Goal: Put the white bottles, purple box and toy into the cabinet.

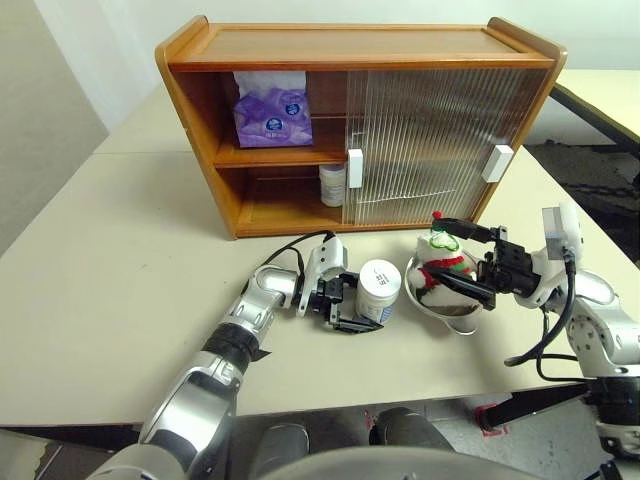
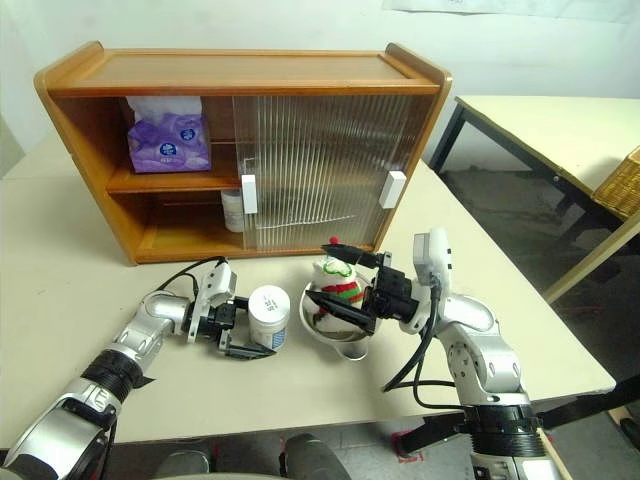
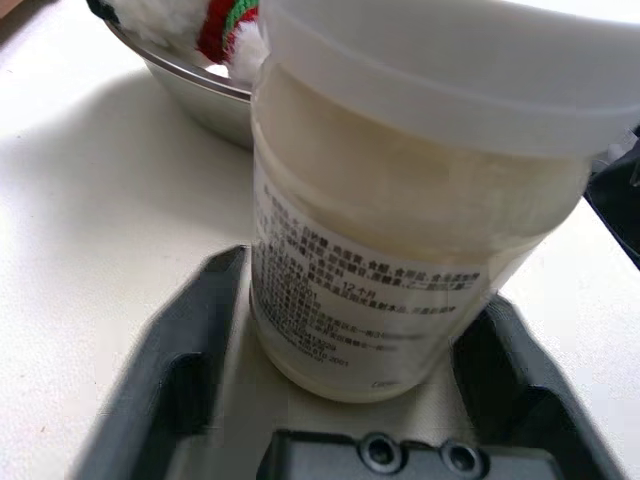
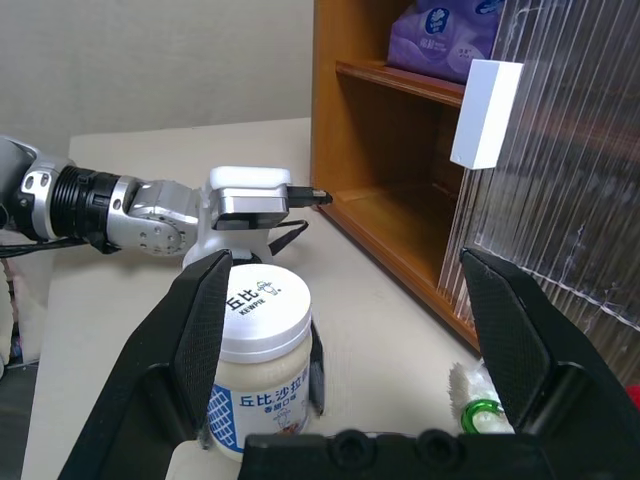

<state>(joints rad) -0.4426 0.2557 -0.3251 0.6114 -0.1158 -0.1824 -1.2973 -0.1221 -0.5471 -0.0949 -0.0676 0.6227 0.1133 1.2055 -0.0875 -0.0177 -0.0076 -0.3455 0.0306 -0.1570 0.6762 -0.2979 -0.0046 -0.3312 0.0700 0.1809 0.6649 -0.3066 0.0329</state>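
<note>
Right now your left gripper [image 1: 352, 308] has its two black fingers on either side of the white bottle [image 1: 380, 290] standing upright on the table [image 1: 120, 260], and the left wrist view shows the bottle between the pads with a sliver of gap on each side. The jaws stand a little wider than the bottle, so I would not call it gripped yet. Coming in level and from the side makes sense: the jar can be lifted upright and slid straight onto a shelf.

Your right gripper [image 1: 466, 262] hovers just right of that, fingers spread wide and holding nothing, straddling the toy [image 1: 443, 262] that sits in the metal bowl [image 1: 450, 308]. One finger passes over the plush and the other lies low by the bowl rim, so it looks staged for a pick.

The cabinet [image 1: 350, 120] stands at the far side of the table with its left half open, both sliding doors [image 1: 430, 145] pushed right. The purple box [image 1: 272, 115] is already on the upper shelf, and the second white bottle [image 1: 332, 185] stands on the lower floor, half behind the door edge. The open left bay is your only way in, so the bottle needs to travel far and left.
</note>
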